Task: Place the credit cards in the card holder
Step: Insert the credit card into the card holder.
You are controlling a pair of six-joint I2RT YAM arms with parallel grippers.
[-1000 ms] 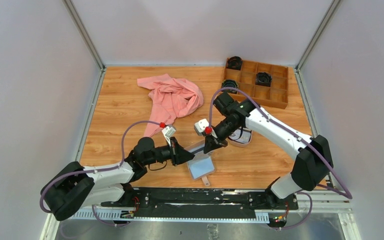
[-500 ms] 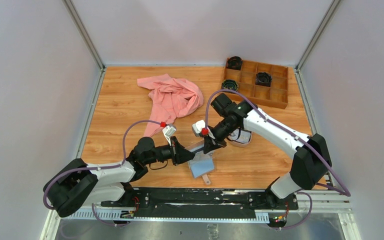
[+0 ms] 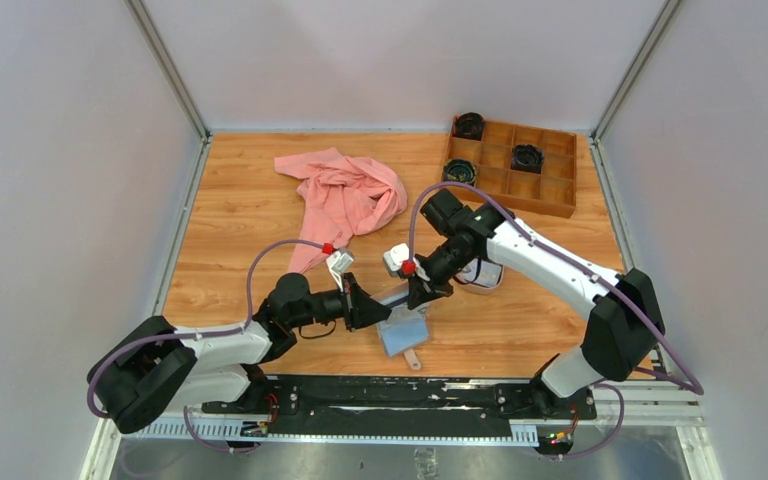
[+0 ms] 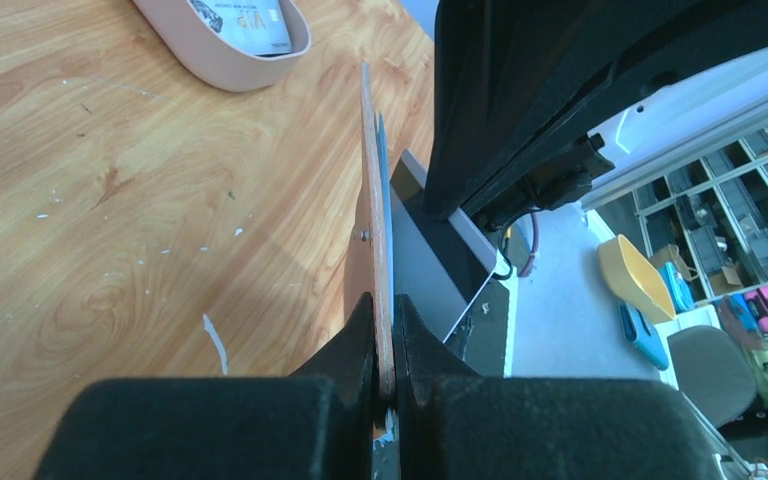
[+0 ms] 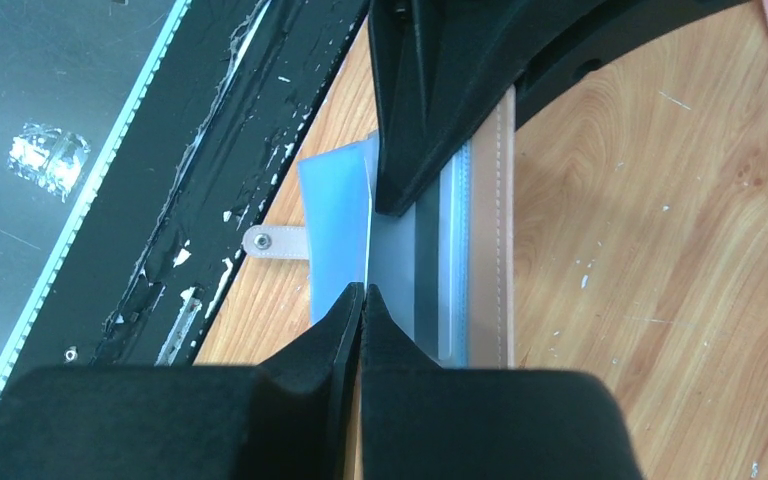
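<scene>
Left gripper [image 4: 385, 315] tight on card holder [image 4: 368, 215]

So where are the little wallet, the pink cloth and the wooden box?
card holder [image 3: 403, 337], top view, its blue inner panel.
pink cloth [image 3: 345, 195], top view, its bunched middle.
wooden box [image 3: 557, 190], top view, a bare compartment floor.

The card holder [image 3: 404, 328] is held open above the table [image 3: 230, 250], light blue pockets up and snap tab [image 5: 275, 241] toward the arms. Its tan flap [image 4: 369, 210] is raised on edge, pinched in the left gripper [image 4: 384, 305]. A thin pale credit card [image 5: 369, 240] stands edge-on at the blue pockets, pinched by the right gripper [image 5: 363, 292], and another whitish card [image 4: 250, 18] lies in the pinkish tray [image 4: 200, 55].
</scene>
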